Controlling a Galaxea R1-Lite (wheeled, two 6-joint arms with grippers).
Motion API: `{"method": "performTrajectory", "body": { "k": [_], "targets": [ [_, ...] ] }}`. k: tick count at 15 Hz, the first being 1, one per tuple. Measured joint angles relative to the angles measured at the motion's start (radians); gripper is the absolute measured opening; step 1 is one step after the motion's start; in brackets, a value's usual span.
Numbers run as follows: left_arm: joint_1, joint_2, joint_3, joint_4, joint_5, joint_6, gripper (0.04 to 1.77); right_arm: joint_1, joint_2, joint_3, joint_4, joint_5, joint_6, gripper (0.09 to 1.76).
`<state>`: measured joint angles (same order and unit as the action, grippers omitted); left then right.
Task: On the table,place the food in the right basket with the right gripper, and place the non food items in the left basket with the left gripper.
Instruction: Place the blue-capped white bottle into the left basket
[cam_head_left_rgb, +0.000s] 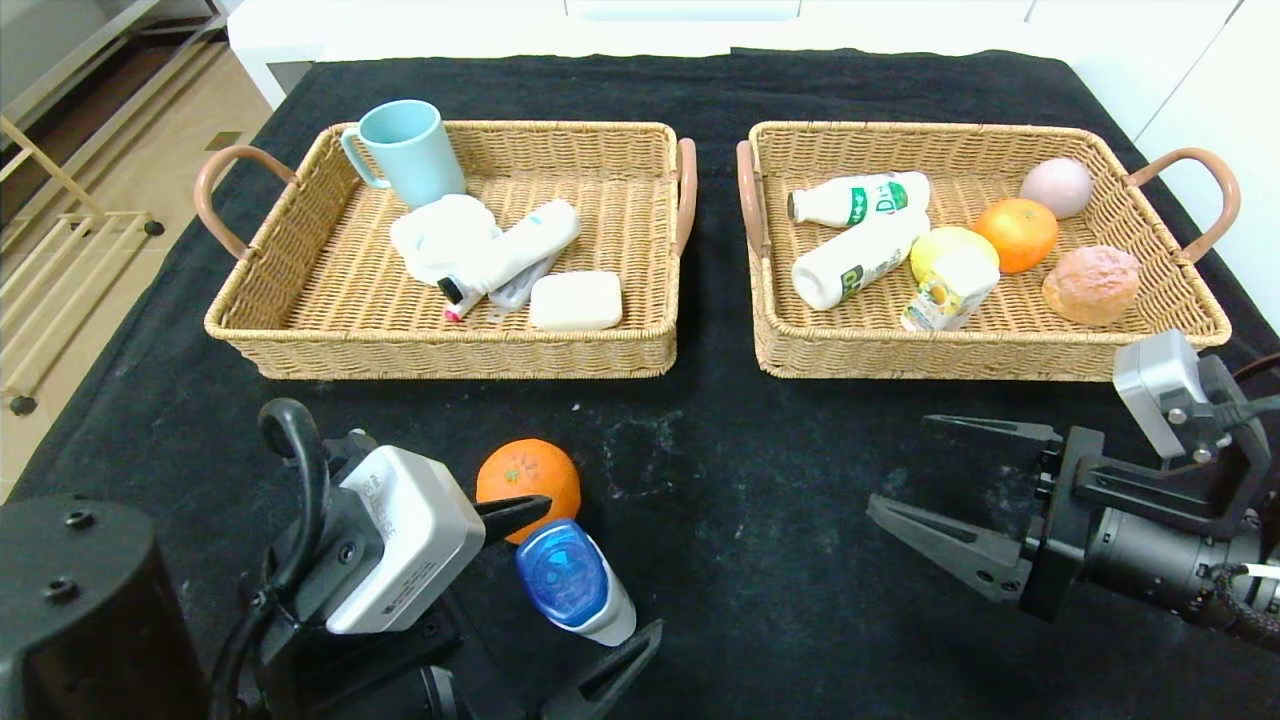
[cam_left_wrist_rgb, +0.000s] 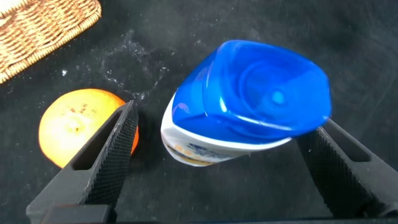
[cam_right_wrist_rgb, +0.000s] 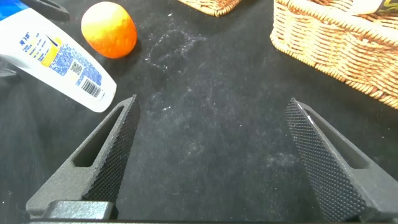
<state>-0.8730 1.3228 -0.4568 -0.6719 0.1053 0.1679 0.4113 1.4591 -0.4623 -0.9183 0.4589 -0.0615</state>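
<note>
A white tube bottle with a blue cap (cam_head_left_rgb: 575, 582) (cam_left_wrist_rgb: 249, 93) stands on the black table (cam_head_left_rgb: 760, 480) near its front left, cap facing up. My left gripper (cam_head_left_rgb: 600, 567) (cam_left_wrist_rgb: 227, 118) is open, one finger on each side of the bottle and neither touching it. An orange (cam_head_left_rgb: 528, 480) (cam_left_wrist_rgb: 74, 130) lies just behind the bottle, outside one finger. Over bare cloth at the front right, my right gripper (cam_head_left_rgb: 898, 462) (cam_right_wrist_rgb: 211, 102) is open and holds nothing. The left basket (cam_head_left_rgb: 440, 350) and right basket (cam_head_left_rgb: 980, 355) stand side by side at the back.
The left basket holds a blue mug (cam_head_left_rgb: 410, 150), a white cloth with a wavy white bottle (cam_head_left_rgb: 500, 255) and a white bar (cam_head_left_rgb: 575, 300). In the right basket lie two milk bottles (cam_head_left_rgb: 860, 198), a lemon, a juice carton (cam_head_left_rgb: 945, 290), an orange (cam_head_left_rgb: 1018, 233) and a bread roll (cam_head_left_rgb: 1092, 284).
</note>
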Motion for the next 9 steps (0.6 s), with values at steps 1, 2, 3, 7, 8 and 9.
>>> {"method": "performTrajectory", "body": {
  "k": [1,2,3,7,8,9],
  "targets": [
    [-0.001,0.006,0.002,-0.002,0.0,0.0,1.72,0.001,0.0,0.0,0.0,0.0,-0.001,1.71],
    [-0.001,0.009,0.002,-0.004,0.001,0.0,1.72,0.001,0.0,0.0,0.0,0.0,0.0,1.71],
    [0.0,0.012,0.002,-0.004,0.002,-0.001,1.72,0.001,0.0,0.0,0.0,0.0,-0.001,1.71],
    [0.0,0.027,0.0,-0.04,0.019,-0.003,1.72,0.007,0.0,0.004,0.0,0.0,0.0,1.71],
    [0.0,0.032,0.0,-0.05,0.024,-0.003,1.72,0.008,0.001,0.004,0.0,0.001,-0.001,1.71],
    [0.0,0.037,0.0,-0.053,0.028,-0.004,1.72,0.009,0.001,0.005,0.0,0.0,-0.001,1.71]
  ]
}}
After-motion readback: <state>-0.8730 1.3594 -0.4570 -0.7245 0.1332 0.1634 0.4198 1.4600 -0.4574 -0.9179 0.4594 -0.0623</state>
